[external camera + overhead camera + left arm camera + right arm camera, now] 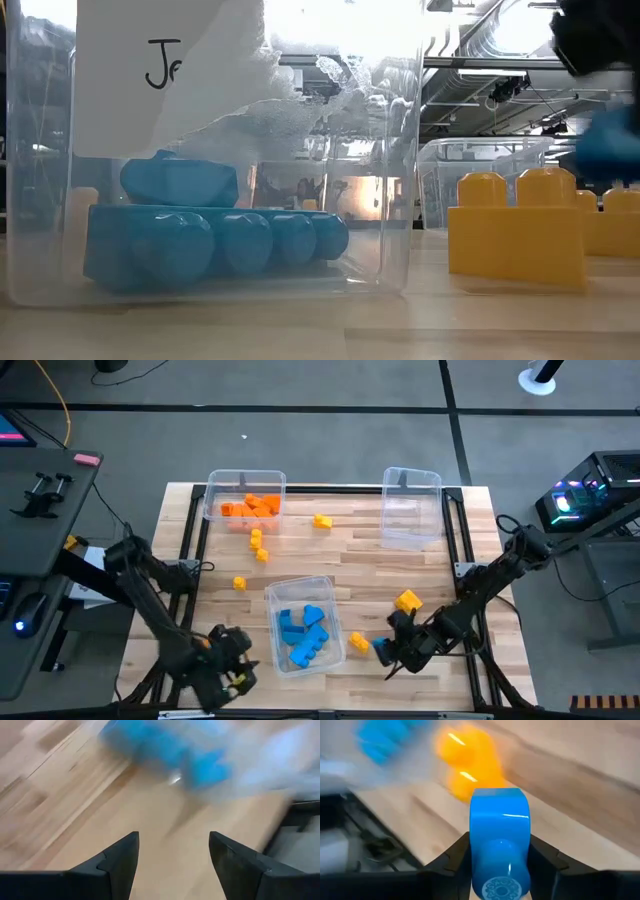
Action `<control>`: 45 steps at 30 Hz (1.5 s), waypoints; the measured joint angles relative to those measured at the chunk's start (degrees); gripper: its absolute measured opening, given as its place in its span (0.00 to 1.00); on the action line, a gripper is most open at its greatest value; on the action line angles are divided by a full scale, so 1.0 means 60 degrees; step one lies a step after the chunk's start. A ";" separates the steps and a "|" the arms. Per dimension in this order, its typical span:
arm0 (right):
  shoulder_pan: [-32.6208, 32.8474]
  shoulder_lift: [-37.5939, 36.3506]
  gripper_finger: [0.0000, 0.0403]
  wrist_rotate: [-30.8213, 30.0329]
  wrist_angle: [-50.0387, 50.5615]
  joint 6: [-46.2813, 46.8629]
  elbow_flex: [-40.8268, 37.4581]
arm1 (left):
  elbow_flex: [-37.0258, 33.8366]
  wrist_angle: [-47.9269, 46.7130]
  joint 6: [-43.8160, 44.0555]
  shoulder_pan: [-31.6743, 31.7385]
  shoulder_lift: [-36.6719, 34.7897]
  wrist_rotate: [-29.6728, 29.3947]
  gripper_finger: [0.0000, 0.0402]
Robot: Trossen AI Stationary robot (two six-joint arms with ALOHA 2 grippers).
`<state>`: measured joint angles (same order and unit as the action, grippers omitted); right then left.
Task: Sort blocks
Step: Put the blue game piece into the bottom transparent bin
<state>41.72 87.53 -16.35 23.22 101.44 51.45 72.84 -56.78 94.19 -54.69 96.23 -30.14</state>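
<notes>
Blue block (500, 845): light, rigid, slick plastic, clamped in your right gripper (500, 865) near the worktop's front edge; grip flat sides; left gripper (172, 855) apart, empty.

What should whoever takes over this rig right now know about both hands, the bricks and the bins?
Right hand: shut on a small blue plastic studded brick, near the table's front right.
Left hand: open, empty, front left.
Done: orange bricks in the clear back-left bin; blue bricks in the clear front-centre bin.
Left: yellow bricks loose on the wooden table, such as one by the right hand; clear back-right bin looks empty.
</notes>
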 joint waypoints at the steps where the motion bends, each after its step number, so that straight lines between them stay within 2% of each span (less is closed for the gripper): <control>1: -0.0087 0.0000 0.33 -0.0250 0.0052 -0.0204 0.0221 | 0.0000 -0.0152 0.0040 0.0150 0.0197 0.0284 0.57; 4: -0.0378 0.0000 0.33 -0.0714 0.0059 -0.0898 0.0851 | 0.0000 -0.0618 -0.0023 0.0603 0.0663 0.0821 0.57; 9: -0.0791 0.0125 0.33 -0.0912 -0.0220 -0.1958 0.1716 | 0.0000 -0.1279 -0.0787 0.1470 0.0970 0.0895 0.57; 14: -0.0956 0.0903 0.33 -0.0616 -0.0061 -0.2317 0.2465 | -0.0011 -0.1828 -0.1698 0.2184 0.0979 0.0738 0.57; 22: -0.0914 0.2085 0.33 0.0096 -0.0132 -0.2404 0.3390 | -0.0011 -0.1861 -0.3065 0.2953 0.0986 0.0502 0.57; 26: -0.0820 0.2149 0.33 0.0136 0.0237 -0.2458 0.3753 | -0.0011 -0.1965 -0.3238 0.3048 0.0986 0.0561 0.57; 31: -0.0783 0.2146 0.33 -0.0064 0.1576 -0.2414 0.4093 | -0.0007 -0.1778 -0.2823 0.2811 0.0986 0.0727 0.57; 38: -0.0894 0.2146 0.33 0.0017 0.1731 -0.2497 0.4140 | -0.0004 -0.1912 -0.2215 0.2403 0.0986 0.0745 0.57; 45: -0.0987 0.1907 0.33 0.0497 0.3186 -0.2596 0.4140 | 0.0004 -0.3565 -0.1589 0.2194 0.0965 0.1192 0.57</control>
<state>35.80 98.97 -13.37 42.33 85.86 76.29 72.86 -78.17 84.66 -41.53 102.02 -22.99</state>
